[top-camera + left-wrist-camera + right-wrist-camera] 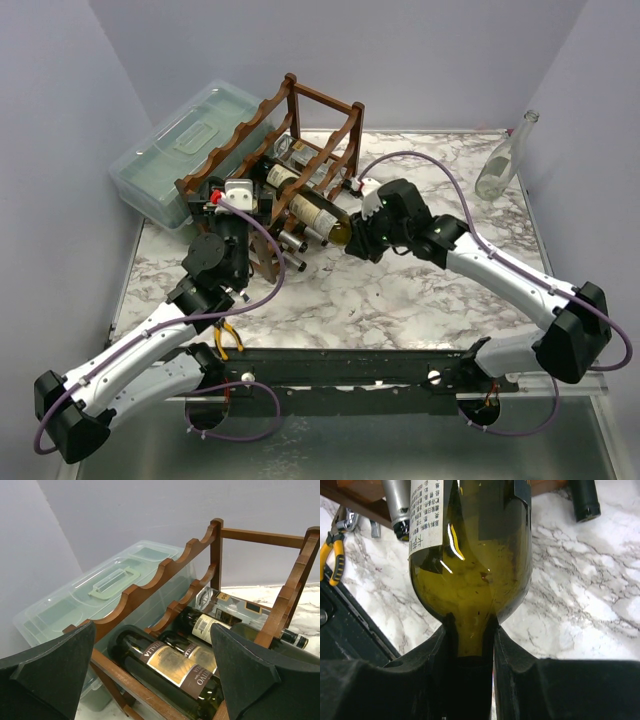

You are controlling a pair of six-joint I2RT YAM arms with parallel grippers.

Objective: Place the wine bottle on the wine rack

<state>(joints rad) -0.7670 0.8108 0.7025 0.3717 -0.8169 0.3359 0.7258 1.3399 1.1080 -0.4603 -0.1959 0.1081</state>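
The marble table [420,300] lay before my two arms, and at its 10 o'clock corner sat a translucent lidded plastic box [170,160]. Just beside that box, at about 11 o'clock, stood the wine rack [330,98], a reddish-brown frame with scalloped rails, with several dark labelled bottles [170,665] lying in its lower tier. My left gripper [150,680] stood spread wide at the rack's near left corner, its pads on either side of the view and closed on nothing. My right gripper [470,635] was clamped tight on the neck of the wine bottle [320,213], an olive-green one whose body reached into the rack's lower tier while its neck pointed out toward 4 o'clock; I could not tell whether it rested on the rail. At 2 o'clock a clear bottle [503,160] leaned against the wall. At 7 o'clock, by the near edge, lay yellow-handled pliers [228,340].
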